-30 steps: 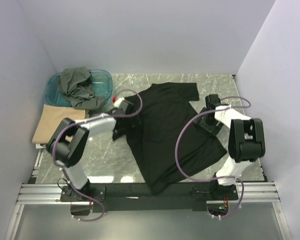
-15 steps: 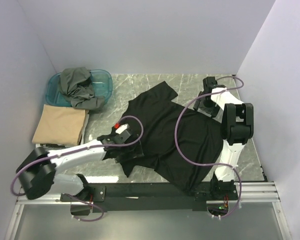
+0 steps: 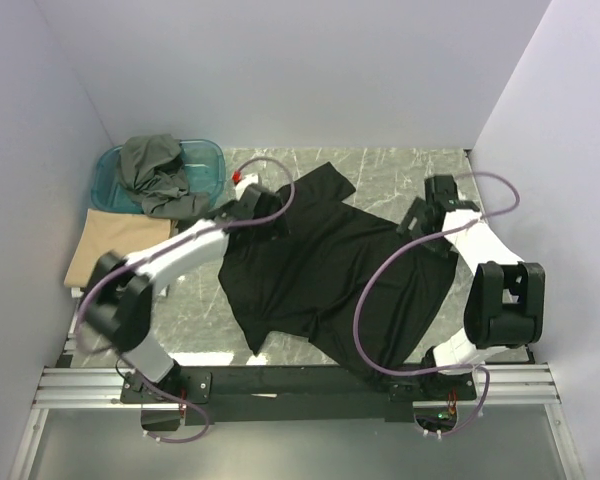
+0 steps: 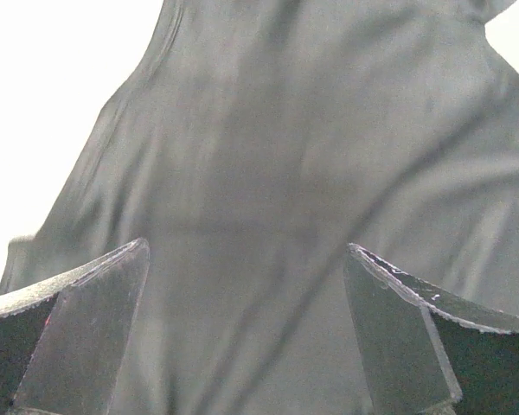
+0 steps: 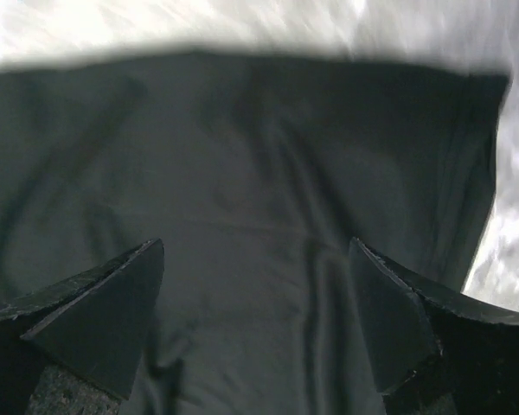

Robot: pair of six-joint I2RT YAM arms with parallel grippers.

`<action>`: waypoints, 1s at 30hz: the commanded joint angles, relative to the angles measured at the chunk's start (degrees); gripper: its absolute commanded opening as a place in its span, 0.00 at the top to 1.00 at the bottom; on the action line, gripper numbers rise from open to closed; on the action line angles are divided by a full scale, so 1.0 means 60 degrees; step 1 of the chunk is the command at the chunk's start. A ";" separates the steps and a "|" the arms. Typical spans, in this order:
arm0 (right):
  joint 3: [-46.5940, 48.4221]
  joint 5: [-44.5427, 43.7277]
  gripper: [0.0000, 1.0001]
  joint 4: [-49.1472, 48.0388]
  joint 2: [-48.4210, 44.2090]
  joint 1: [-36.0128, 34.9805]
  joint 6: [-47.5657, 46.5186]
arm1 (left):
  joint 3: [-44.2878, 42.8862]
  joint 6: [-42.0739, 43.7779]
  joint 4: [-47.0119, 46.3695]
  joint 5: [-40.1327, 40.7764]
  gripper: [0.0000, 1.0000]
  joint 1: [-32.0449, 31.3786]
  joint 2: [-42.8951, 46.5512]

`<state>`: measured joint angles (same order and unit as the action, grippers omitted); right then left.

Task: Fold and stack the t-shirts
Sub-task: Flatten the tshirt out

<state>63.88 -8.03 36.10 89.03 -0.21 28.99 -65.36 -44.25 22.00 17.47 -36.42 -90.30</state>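
**Black shirt sprawled mid-frame, both grippers open**

I see the black t-shirt point(image 3: 320, 280) lying rumpled across the centre. My left gripper point(image 4: 246, 259) and right gripper point(image 5: 258, 251) hang over its upper-left and upper-right edges, jaws spread wide, gripping nothing. The tan t-shirt point(image 3: 115, 250) lies at left.

place: lab robot cell | plain walls point(image 3: 280, 70); marble tabletop point(image 3: 380, 170); aluminium rail point(image 3: 80, 385)
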 commanded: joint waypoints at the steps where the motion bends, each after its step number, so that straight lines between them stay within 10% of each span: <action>1: -0.0947 0.0736 0.07 -0.0552 -0.0088 0.0766 0.0165 | -0.1276 0.1484 -0.1247 -0.0829 0.00 0.0634 -0.1352; 12: 0.0045 0.0650 0.08 -0.0743 0.2107 0.1236 -0.0496 | -0.5494 0.2204 -0.0520 -0.1989 0.01 0.1514 -0.6056; 18: 0.1933 0.1118 0.08 -0.0261 0.3835 0.1397 -0.1241 | -0.5426 0.2116 -0.0473 -0.2255 0.01 0.2261 -0.6600; 30: 1.0427 0.3389 0.08 0.2360 0.8801 0.1353 -0.5197 | -0.6798 0.2057 -0.0225 -0.2137 0.01 0.2935 -0.7463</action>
<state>117.34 8.03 44.51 136.68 7.90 6.66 -102.24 -32.34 17.34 4.36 -19.05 -131.13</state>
